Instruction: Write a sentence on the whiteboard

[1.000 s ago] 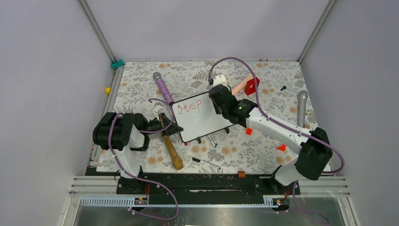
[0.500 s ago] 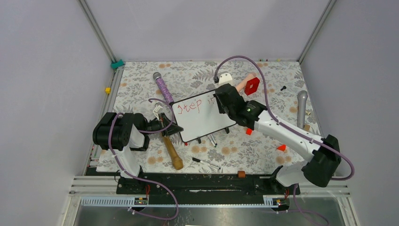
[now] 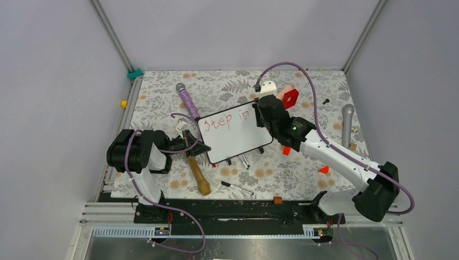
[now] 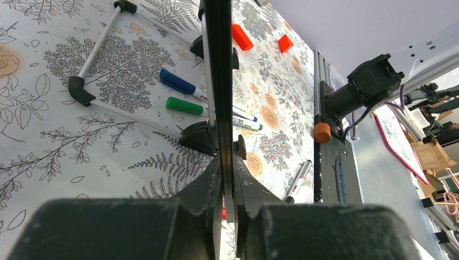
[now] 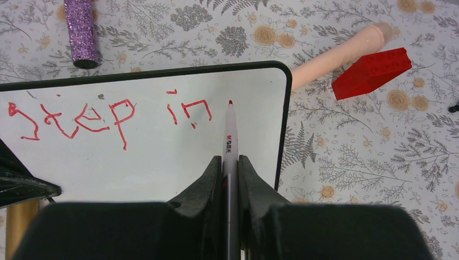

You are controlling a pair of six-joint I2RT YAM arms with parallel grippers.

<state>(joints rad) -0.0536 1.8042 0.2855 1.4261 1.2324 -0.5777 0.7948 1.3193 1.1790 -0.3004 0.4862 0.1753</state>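
The right claw (image 5: 230,165) pinches a slim, stiff marker (image 5: 230,132) mid-barrel, its tip just ahead, beside the red sentence (image 5: 108,116). The left claw (image 4: 225,173) clamps the edge of the whiteboard (image 3: 234,138); light and rigid, the board could tip.

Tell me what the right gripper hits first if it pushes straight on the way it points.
The right gripper leads with its marker, so the whiteboard comes first, just right of the red "in". Whether the tip already touches is unclear.
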